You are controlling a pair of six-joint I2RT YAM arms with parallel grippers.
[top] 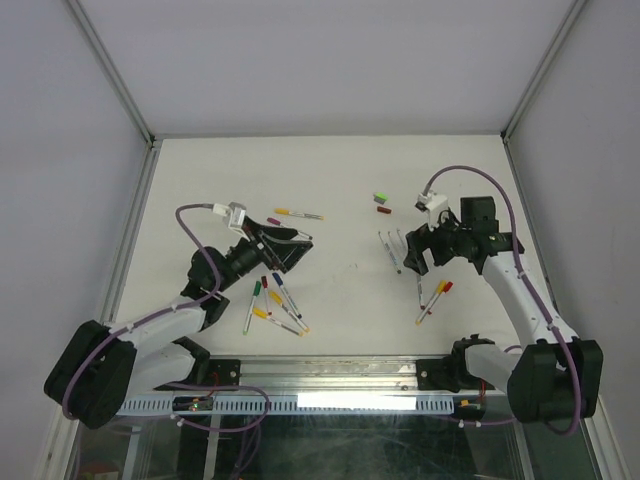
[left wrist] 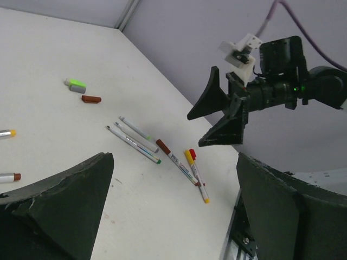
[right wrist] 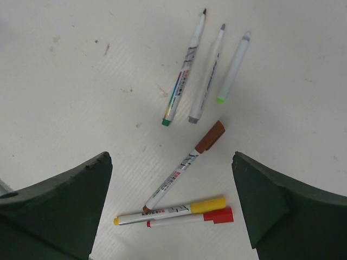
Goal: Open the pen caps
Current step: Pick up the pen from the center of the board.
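Left jaws hanging spread wide, pinching nothing. Right jaws, likewise spread, hovering over counter (right wrist: 81,81); brown cap (right wrist: 217,132), yellow cap (right wrist: 207,205), red cap (right wrist: 218,215) sitting on pens (right wrist: 173,179).

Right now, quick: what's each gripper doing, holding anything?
Left gripper: open, jaws wide, holding nothing.
Right gripper: open, jaws wide, holding nothing.

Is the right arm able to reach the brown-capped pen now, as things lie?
Probably yes. The right tool hangs open above the brown-capped pen, and nothing lies between them. The yellow-capped pen lies at its tail end and may get nudged.
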